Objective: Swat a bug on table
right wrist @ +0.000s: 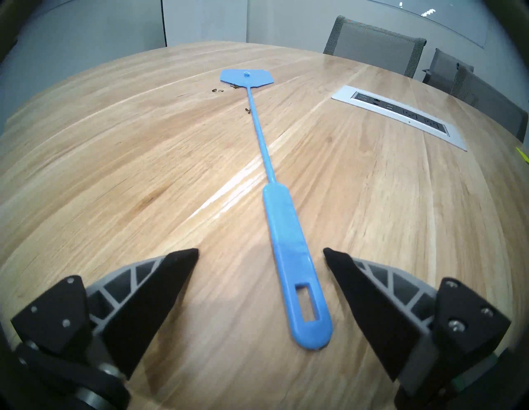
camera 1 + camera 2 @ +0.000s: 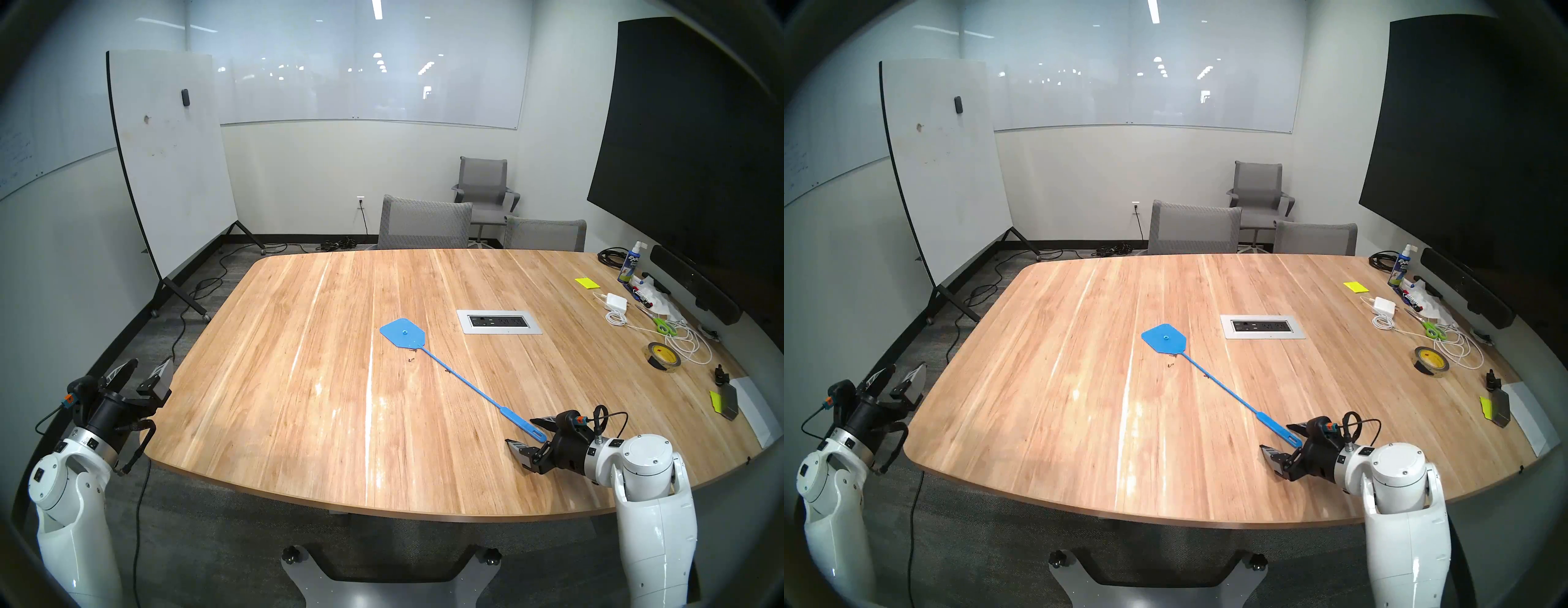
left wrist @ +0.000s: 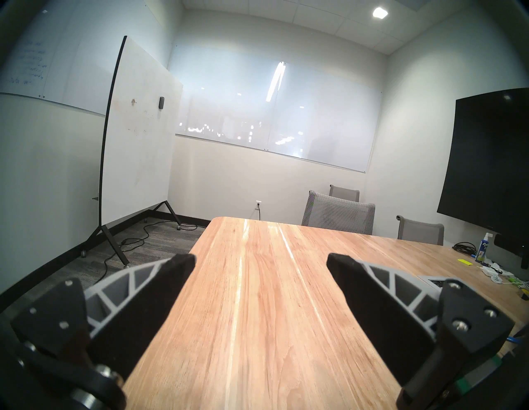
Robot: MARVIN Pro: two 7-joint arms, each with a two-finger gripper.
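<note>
Your swatter (image 1: 287,252) lies flat on the table (image 2: 297,403), right gripper (image 1: 260,252) spread wide around its handle, gripping nothing. Bug (image 1: 217,90) bits beside the head; looks about done. Left gripper (image 3: 260,259) idles, gaping.

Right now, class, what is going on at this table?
A blue fly swatter lies flat on the wooden table. The right hand is open, its fingers on either side of the handle, not gripping. Dark bug bits lie near the swatter's head. The left hand waits open at the table's edge.
</note>
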